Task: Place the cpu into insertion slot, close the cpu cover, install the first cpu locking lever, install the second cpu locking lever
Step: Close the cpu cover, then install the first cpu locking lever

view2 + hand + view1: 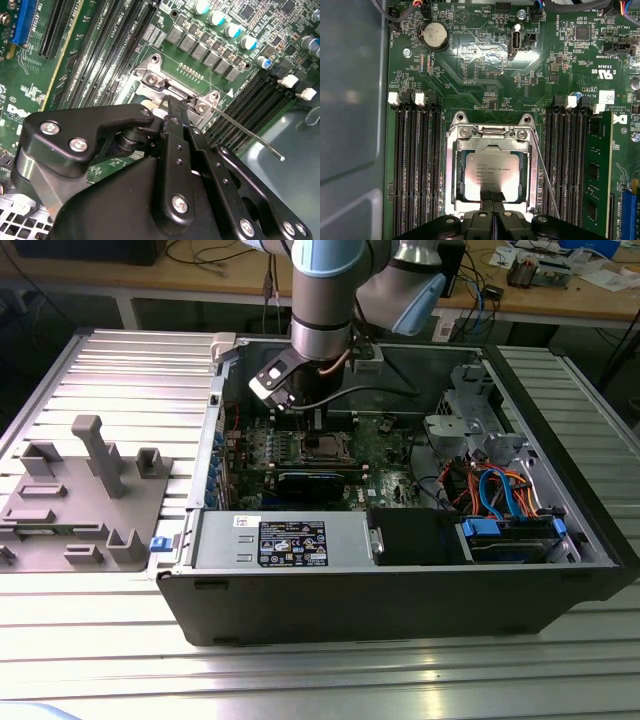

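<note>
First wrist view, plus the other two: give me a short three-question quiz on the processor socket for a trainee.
1. True or false: the cpu lies in the insertion slot, with the cpu cover framing it.
2. Short answer: the thin locking lever runs beside the cpu cover; what lies on the lever's other side?
3. Pick one: in the first wrist view the gripper has its tip at A) the cpu's edge, B) the coin battery, C) the blue slot.

Key: 1 true; 2 the memory slots; 3 A.
</note>
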